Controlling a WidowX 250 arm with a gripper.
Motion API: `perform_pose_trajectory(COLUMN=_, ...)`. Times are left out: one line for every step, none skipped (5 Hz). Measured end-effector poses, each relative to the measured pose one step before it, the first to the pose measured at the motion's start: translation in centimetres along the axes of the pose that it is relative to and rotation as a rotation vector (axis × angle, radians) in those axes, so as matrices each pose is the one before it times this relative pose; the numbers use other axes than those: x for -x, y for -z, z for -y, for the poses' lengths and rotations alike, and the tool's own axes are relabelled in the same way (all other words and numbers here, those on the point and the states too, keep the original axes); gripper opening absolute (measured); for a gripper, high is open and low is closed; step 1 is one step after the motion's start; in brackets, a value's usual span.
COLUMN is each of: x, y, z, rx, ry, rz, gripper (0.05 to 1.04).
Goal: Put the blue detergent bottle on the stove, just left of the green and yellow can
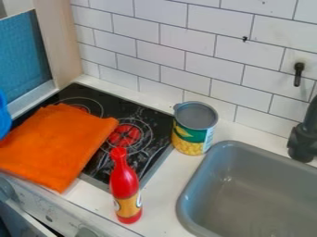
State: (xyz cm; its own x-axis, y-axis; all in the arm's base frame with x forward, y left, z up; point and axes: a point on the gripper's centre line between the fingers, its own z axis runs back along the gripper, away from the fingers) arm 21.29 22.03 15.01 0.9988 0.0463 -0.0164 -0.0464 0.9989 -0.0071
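Note:
A folded orange cloth lies over the left part of the black stove top and covers part of its front edge. Upright near the stove's front right corner is a red bottle with a yellow label. Behind it, between the stove and the sink, stands a tin can with a green and yellow label and a grey top.
At the right is the grey sink, with a black faucet behind it. White tiles rise behind the counter. Part of a blue object shows at the left edge. Knobs line the stove's front.

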Motion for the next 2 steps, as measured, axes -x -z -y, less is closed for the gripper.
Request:
perform_pose_trajectory(x=-1.764, y=-3.700, z=3.686, rx=-0.0456, ry=0.1125, rz=0.1149, gripper=0.515)
perform_pose_trajectory(x=-1.275, y=-1.618, z=3.686, rx=-0.0228, ry=0.1209, rz=0.0792, gripper=0.515)
